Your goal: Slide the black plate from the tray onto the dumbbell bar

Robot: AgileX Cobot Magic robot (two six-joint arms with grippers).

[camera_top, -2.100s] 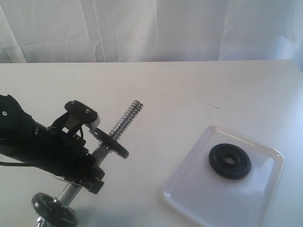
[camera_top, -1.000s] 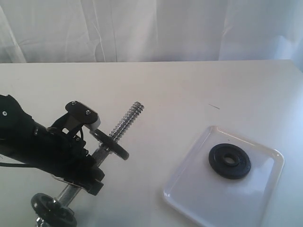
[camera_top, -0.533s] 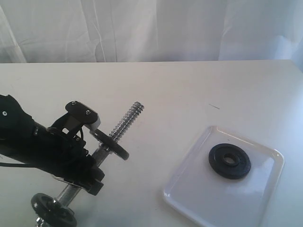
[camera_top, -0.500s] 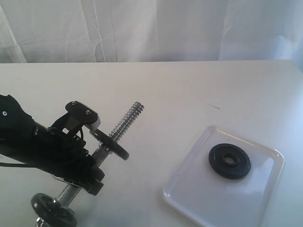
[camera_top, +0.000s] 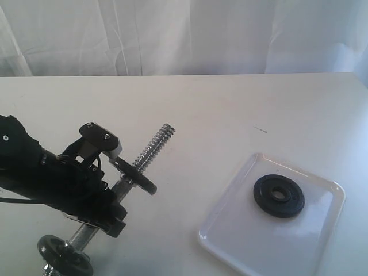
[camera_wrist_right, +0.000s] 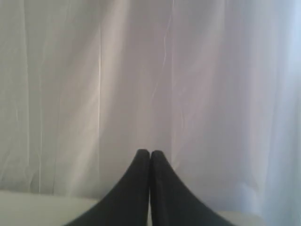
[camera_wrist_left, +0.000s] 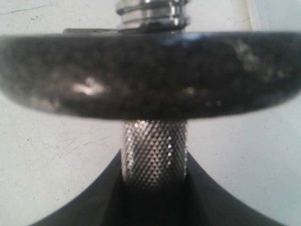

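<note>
The black plate [camera_top: 279, 196] lies flat in the white tray [camera_top: 230, 238] at the lower right of the exterior view. The dumbbell bar [camera_top: 150, 147] is held tilted at the lower left, threaded end up toward the right, with one black disc [camera_top: 134, 176] on it and another disc [camera_top: 64, 258] at its low end. My left gripper [camera_top: 109, 198] is shut on the bar's knurled middle [camera_wrist_left: 154, 153], just behind the disc [camera_wrist_left: 150, 75]. My right gripper [camera_wrist_right: 150, 155] is shut on nothing and faces the white curtain; the exterior view does not show it.
White tabletop [camera_top: 230, 109] runs back to a white curtain [camera_top: 184, 34]. A small dark mark [camera_top: 260, 129] is on the table behind the tray. The left arm's black body [camera_top: 40, 172] comes in from the left edge.
</note>
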